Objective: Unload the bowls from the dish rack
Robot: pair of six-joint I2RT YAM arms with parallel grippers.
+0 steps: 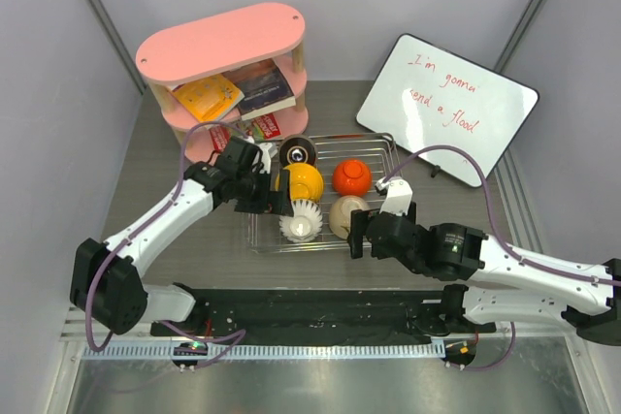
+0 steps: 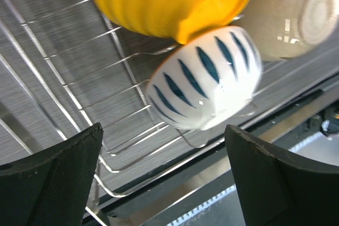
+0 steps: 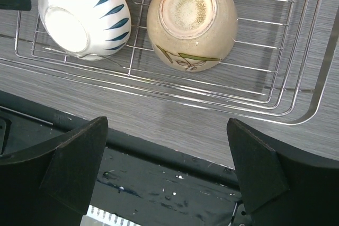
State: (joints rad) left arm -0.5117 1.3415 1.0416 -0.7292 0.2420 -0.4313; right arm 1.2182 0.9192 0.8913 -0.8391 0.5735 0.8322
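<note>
Five bowls: all sit inside the dish rack [image 1: 335, 147]; none is gripped
Dish rack: silver wire, mid-counter, between the two arms
Yellow bowl [image 1: 303, 182]: ribbed; left-centre of the rack; tilted, its foot toward the striped bowl; whether they touch I cannot tell
Striped bowl [image 3: 85, 14]: white with blue strokes; upside down; near-left corner of the rack
Cream bowl [image 3: 192, 22]: upside down, foot ring up, a green sprig on its side; just right of the striped one
Orange bowl [image 1: 351, 176]: behind the cream bowl
Dark bowl [image 1: 297, 151]: back-left of the rack, behind the yellow one
Left claw [image 2: 163, 126]: jaws spread wide, nothing in them; over the rack's left part, the striped bowl just ahead, untouched
Right claw [image 3: 167, 123]: jaws wide apart, empty; over the bare counter [image 1: 155, 181] just before the rack's near rim, facing the cream bowl
Far edge: pink shelf [image 1: 223, 41] with books at back left; whiteboard [image 1: 446, 104] at back right
</note>
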